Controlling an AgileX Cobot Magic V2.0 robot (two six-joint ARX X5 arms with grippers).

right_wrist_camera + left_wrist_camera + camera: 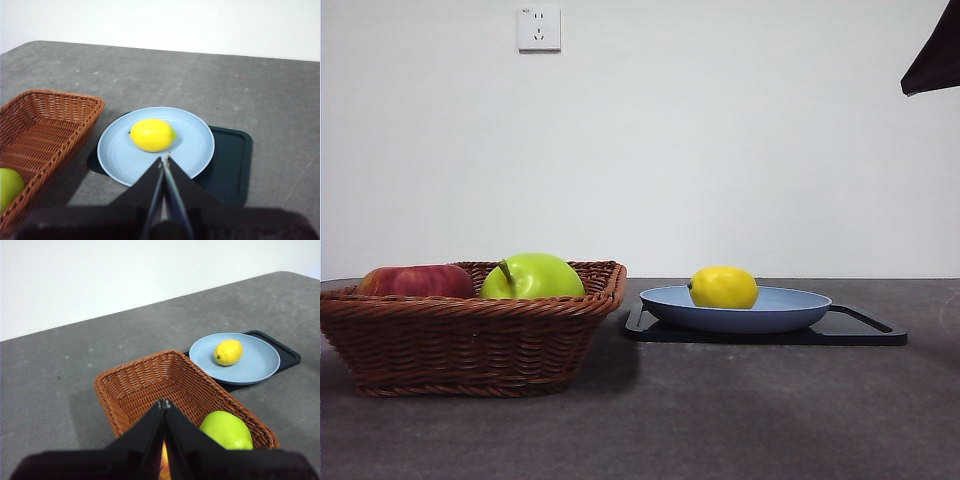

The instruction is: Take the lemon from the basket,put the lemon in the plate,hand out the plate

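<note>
The yellow lemon (723, 287) lies in the light blue plate (790, 310), which rests on a flat black tray (860, 330) right of the wicker basket (470, 340). The lemon (228, 352) and plate (260, 365) also show in the left wrist view beyond the basket (150, 380). My left gripper (164, 402) is shut and empty, raised above the basket. My right gripper (164, 159) is shut and empty, raised well above the table, clear of the plate (195, 145) and the lemon (152, 135). One arm shows only as a dark tip (932, 55) at the top right of the front view.
A green apple (532, 276) and a red apple (415, 281) lie in the basket. The green apple (226, 430) sits in its near right corner. A wall socket (539, 28) is on the white wall behind.
</note>
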